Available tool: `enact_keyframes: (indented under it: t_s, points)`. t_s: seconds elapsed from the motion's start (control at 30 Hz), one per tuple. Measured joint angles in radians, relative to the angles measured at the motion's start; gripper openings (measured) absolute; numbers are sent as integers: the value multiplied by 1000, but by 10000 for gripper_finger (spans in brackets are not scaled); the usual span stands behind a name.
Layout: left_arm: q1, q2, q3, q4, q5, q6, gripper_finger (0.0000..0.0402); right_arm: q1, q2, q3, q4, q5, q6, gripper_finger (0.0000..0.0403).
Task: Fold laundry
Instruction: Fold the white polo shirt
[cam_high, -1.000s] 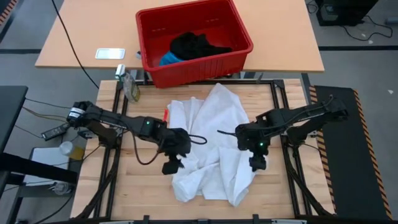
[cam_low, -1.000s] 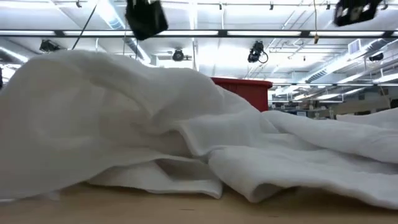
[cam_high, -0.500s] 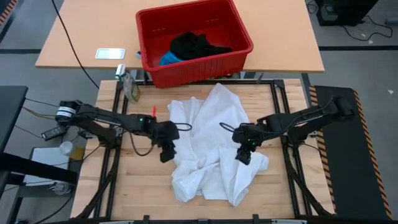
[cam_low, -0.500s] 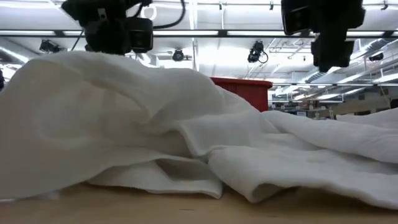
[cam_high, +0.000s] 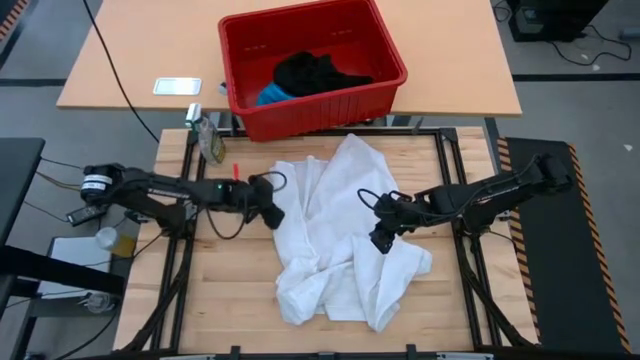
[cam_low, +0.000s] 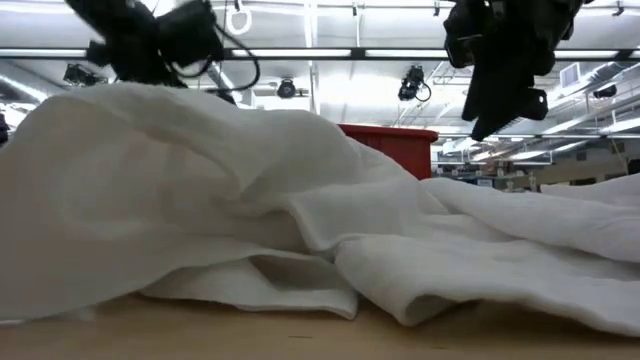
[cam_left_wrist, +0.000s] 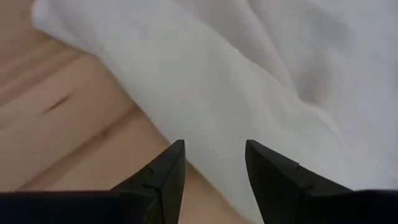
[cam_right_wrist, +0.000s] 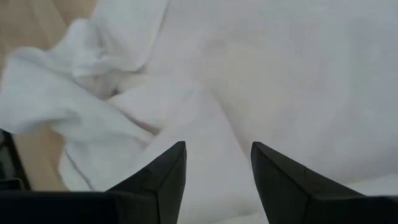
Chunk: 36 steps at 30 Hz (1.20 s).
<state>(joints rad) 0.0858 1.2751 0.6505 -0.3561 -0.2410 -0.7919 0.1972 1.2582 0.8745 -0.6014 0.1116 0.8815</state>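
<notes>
**Two grippers poised over a crumpled white garment**

The white garment (cam_high: 340, 235) lay rumpled on the wooden table (cam_high: 215, 290), spreading from the centre toward six o'clock, with one end reaching up toward twelve o'clock, close to the red basket (cam_high: 312, 62). Inside that basket sat the black garment (cam_high: 315, 72), and the bright blue garment (cam_high: 270, 95) showed just beside it, at its seven o'clock.

The left gripper (cam_high: 270, 212) reached in from nine o'clock and hung at the white garment's nine o'clock edge. In the left wrist view its fingers (cam_left_wrist: 165, 177) stood apart, holding nothing, with the cloth's edge and bare wood showing between them.

The right gripper (cam_high: 380, 238) came in from three o'clock and hung over the cloth's middle. Its fingers (cam_right_wrist: 163, 177) were likewise apart, with only folded white fabric beyond them.

In the low view the white garment (cam_low: 250, 210) rose in a broad mound, and the right gripper hung clear above it, while the left dipped behind its top.
</notes>
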Motion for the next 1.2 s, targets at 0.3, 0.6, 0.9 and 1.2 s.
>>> enact_keyframes:
  t_s: [0.3,0.6,0.9,1.2]
  points:
    - [179,0,-104,228,-47,70,169,39,0,0,177,23,20,187]
    - [239,114,-105,336,-73,130,169,57,0,0,212,103,68,187]
    - [265,243,-104,495,-121,130,102,58,0,0,244,104,107,187]
    - [263,118,-63,628,-186,429,3,119,0,0,256,21,30,187]
